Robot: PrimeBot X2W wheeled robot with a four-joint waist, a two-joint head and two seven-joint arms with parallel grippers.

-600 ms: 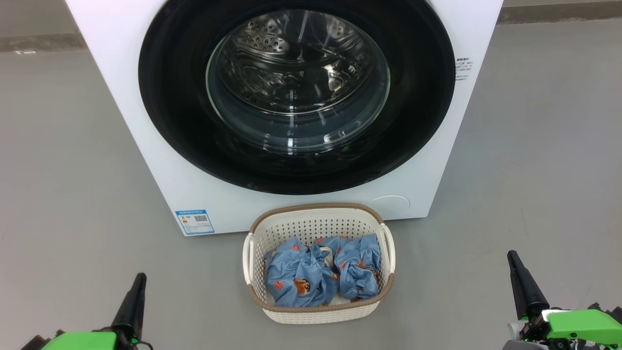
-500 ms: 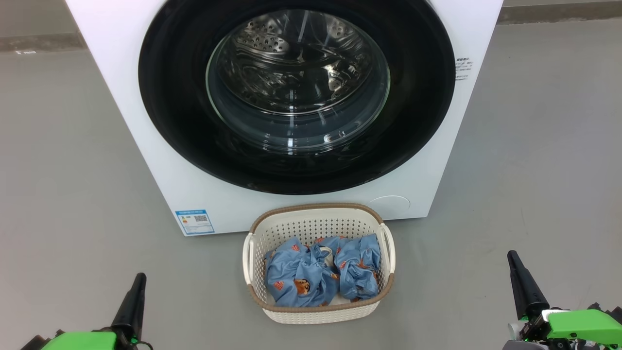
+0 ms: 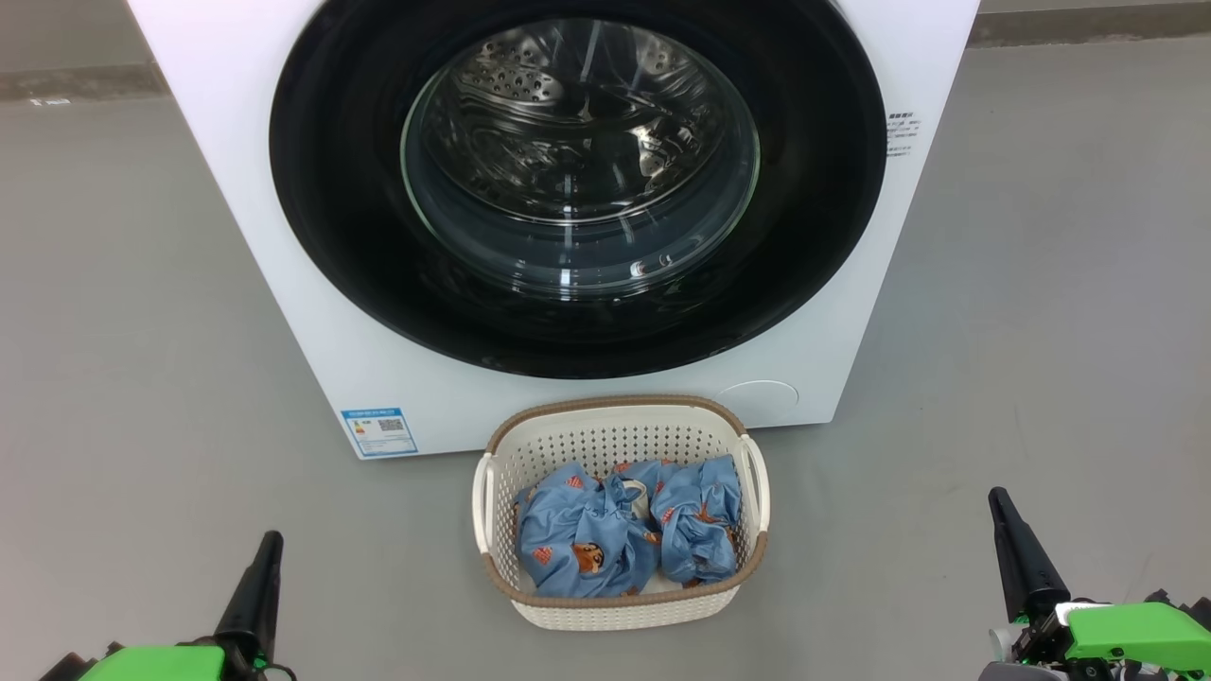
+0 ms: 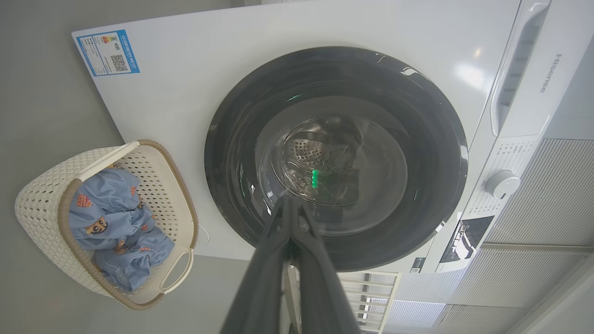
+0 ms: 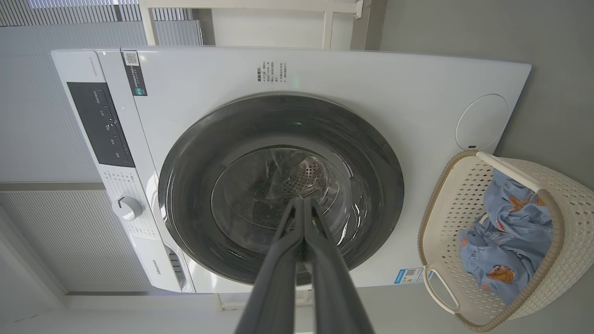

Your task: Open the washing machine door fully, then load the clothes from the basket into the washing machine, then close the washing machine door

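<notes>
Head view: the washing machine door shut flush in the front of the washing machine.
The basket stands on the grey floor just before the machine, below the door, with the clothes bundled inside. The left gripper at lower left and the right gripper at lower right both have their fingers pressed together on nothing, well apart from the basket.
</notes>
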